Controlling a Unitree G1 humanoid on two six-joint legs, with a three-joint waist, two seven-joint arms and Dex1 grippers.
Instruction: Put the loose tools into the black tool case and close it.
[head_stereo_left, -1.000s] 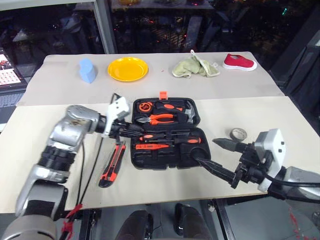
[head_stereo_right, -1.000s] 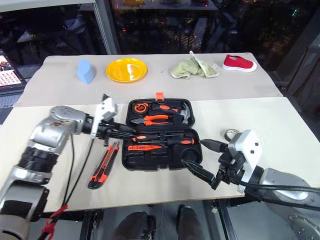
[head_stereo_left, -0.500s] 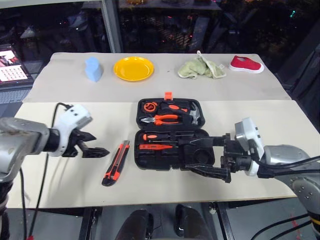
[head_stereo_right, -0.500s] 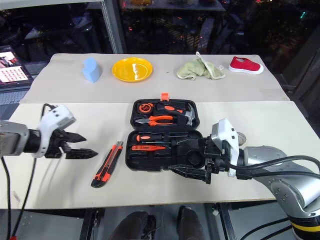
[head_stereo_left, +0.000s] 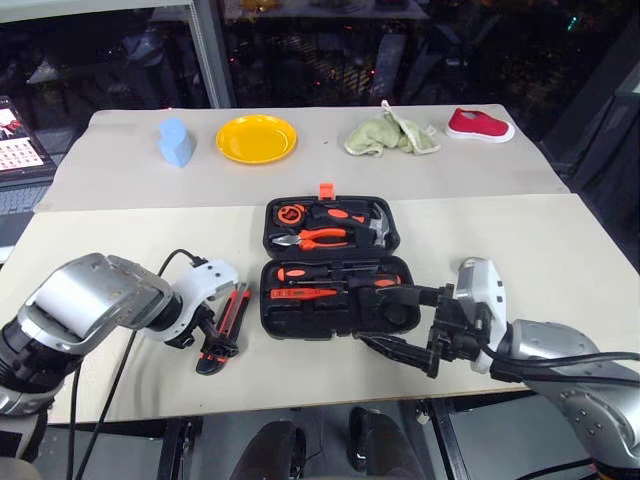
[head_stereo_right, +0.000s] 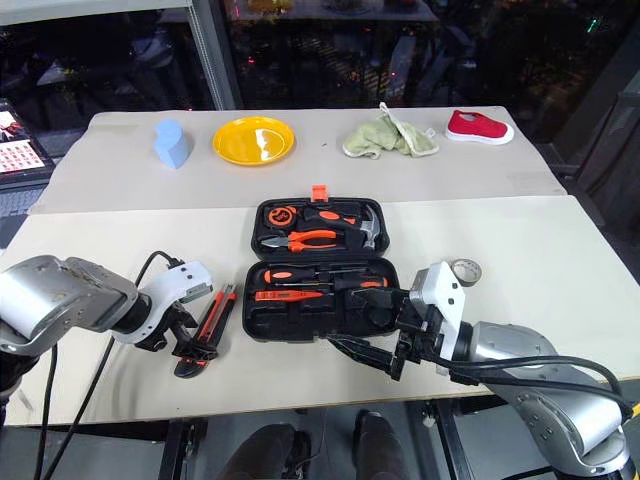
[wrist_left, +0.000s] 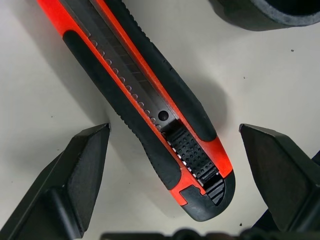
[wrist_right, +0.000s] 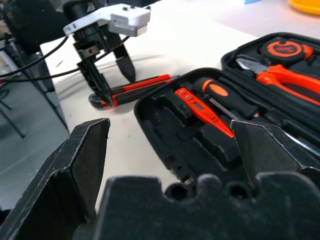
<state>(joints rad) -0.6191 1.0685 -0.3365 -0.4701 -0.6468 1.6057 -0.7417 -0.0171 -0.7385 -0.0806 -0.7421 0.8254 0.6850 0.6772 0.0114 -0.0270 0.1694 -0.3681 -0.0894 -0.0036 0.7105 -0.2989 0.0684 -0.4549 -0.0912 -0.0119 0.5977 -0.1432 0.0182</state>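
Left gripper (wrist_left: 172, 150) points down, wedge-shaped jaws apart astride ribbed orange-and-black utility knife (wrist_left: 150, 105) on matte beige table (head_stereo_left: 560, 250). Right gripper (head_stereo_left: 400, 325), jaws apart, hovers over open moulded black tool case (head_stereo_left: 300, 318) holding screwdrivers (head_stereo_left: 330, 272).

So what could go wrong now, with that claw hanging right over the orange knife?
The left gripper stands open astride the end of the utility knife, which lies slanted between the fingers; closing there could pinch only the tip, so it might swivel or slip out. The knife also lies close to the black tool case, so a nudge could knock it against the case wall. The grey tape roll sits behind the right gripper and might get bumped.
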